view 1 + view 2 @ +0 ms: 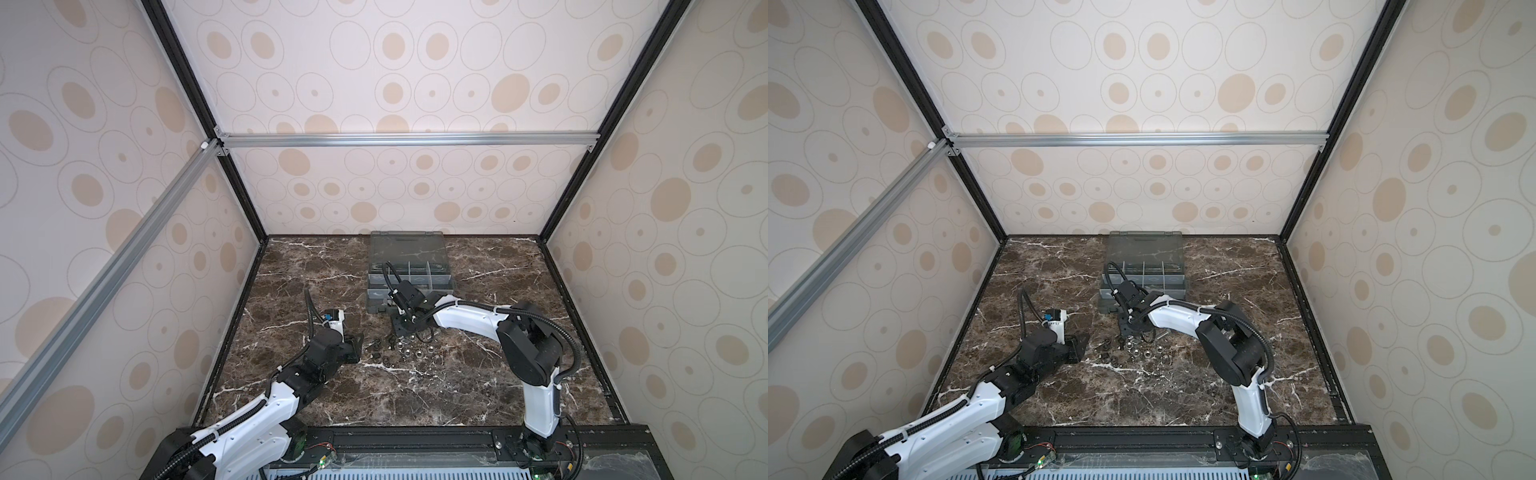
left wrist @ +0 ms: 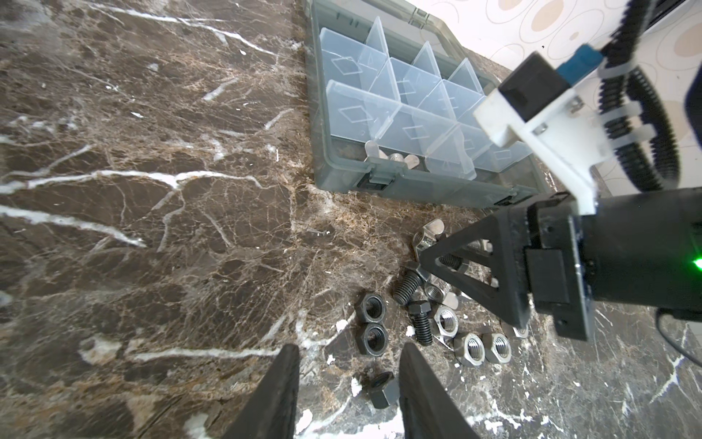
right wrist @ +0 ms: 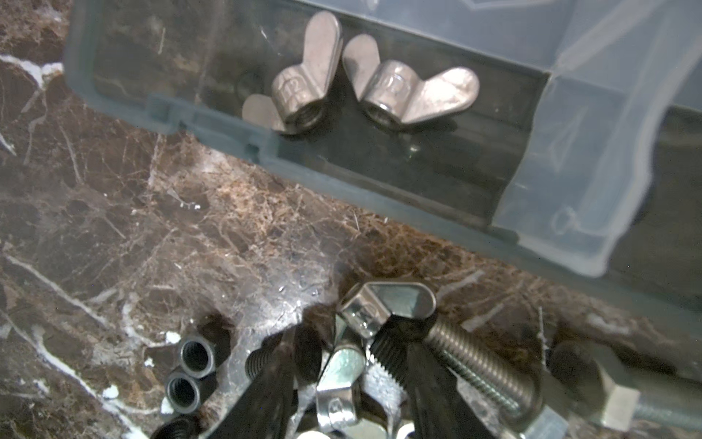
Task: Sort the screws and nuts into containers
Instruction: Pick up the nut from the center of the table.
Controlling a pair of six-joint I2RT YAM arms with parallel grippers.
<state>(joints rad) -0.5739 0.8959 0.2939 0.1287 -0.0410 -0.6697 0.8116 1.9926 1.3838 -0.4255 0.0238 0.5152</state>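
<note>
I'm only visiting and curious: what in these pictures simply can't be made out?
- Both top views: the loose screws and nuts are too small to tell apart.
- Left wrist view: the right arm hides some organiser box compartments.
- Right wrist view: the right gripper straddles a wing nut; contact is blurred and edge-cropped.
</note>
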